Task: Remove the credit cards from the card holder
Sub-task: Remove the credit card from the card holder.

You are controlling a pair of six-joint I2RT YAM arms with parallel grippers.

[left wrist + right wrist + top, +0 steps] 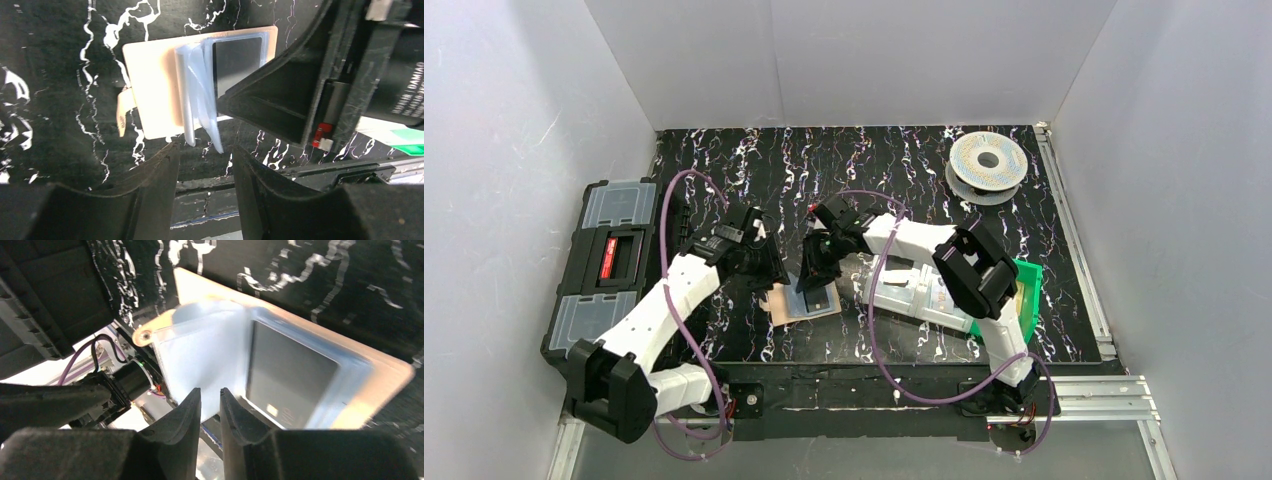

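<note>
Tan leather is showing from above: we are seeing the card holder (776,303) lying on the marbled table (904,170), with the left gripper (769,272) and right gripper (812,275) crowding over it. From the left wrist, our left jaws are standing apart, empty, the clear plastic sleeves fanning up from the holder just ahead. From the right wrist, the jaws are nearly meeting at a sleeve's edge; whether they are pinching it, we cannot tell.

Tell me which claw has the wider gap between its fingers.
The left claw: its fingers stand clearly apart, while those of the right claw nearly meet.
</note>
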